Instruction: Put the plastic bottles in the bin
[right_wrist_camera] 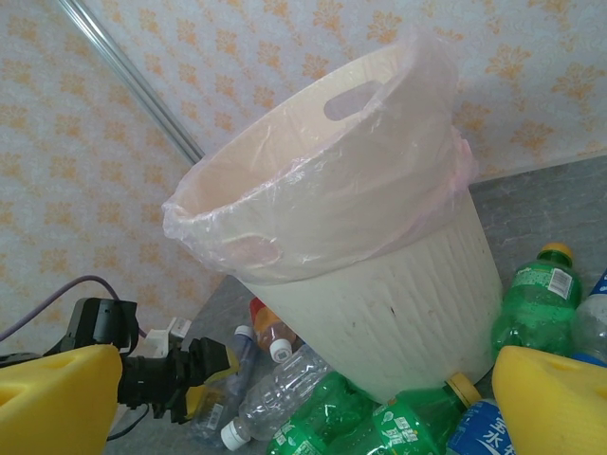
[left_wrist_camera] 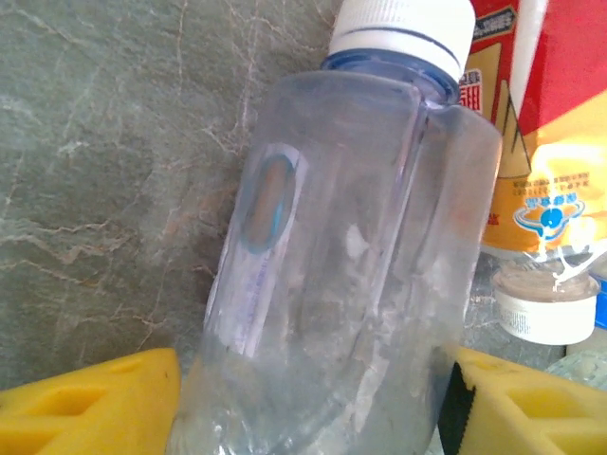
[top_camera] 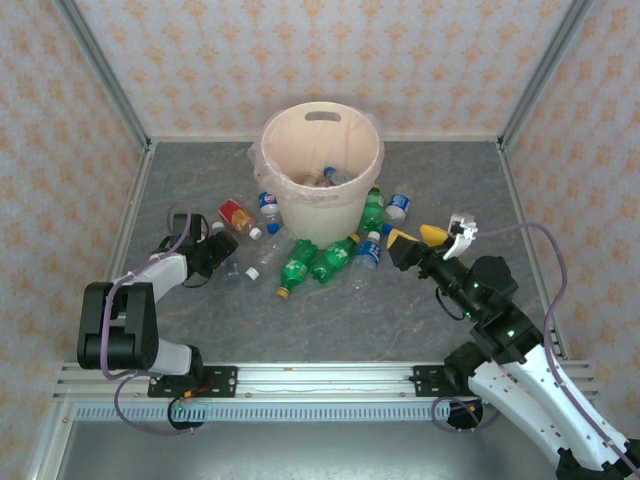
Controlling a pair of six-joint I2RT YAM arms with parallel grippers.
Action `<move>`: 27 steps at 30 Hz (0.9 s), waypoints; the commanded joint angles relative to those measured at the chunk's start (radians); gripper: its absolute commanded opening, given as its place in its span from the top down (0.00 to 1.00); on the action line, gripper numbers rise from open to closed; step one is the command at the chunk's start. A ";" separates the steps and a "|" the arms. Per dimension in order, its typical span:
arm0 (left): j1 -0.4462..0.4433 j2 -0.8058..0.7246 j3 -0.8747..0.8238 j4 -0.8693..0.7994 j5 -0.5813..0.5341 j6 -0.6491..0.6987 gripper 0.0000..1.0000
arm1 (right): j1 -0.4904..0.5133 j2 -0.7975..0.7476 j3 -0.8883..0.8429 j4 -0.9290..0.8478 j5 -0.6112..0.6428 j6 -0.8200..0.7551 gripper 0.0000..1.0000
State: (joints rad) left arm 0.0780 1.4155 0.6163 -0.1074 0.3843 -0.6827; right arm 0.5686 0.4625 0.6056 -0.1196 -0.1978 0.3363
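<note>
**Desk:** Where is the left gripper (top_camera: 220,247) in this one?

**Photographer:** Low on the grey table (top_camera: 330,320), left of the bin (top_camera: 320,210). Seen from its wrist, a clear bottle (left_wrist_camera: 360,256) with a white cap lies between the yellow fingers (left_wrist_camera: 95,403), base towards the camera and cap pointing away. The fingers sit close against both sides of it. Whether they are pressing it, I cannot tell. An orange-red labelled bottle (left_wrist_camera: 545,114) lies just beside it on the right.

**Desk:** And the right gripper (top_camera: 418,240)?

**Photographer:** Jaws spread wide, nothing between them, right of the bin and facing it. The green bottles (top_camera: 330,262) and a blue-labelled bottle (top_camera: 368,250) lie on the table near its tips, at the foot of the bin. Another bottle (top_camera: 335,177) lies inside the bin.
</note>
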 commanded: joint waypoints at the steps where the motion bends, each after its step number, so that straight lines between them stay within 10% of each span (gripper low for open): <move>1: -0.004 0.016 0.021 -0.025 -0.027 0.022 0.33 | 0.002 -0.003 0.000 0.006 0.013 -0.013 0.00; 27: -0.013 -0.326 0.167 -0.201 -0.014 -0.020 0.47 | 0.003 -0.001 0.028 -0.019 0.015 0.008 0.00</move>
State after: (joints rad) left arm 0.0769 1.1671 0.7025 -0.2543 0.3843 -0.6819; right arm 0.5686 0.4633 0.6056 -0.1360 -0.1978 0.3378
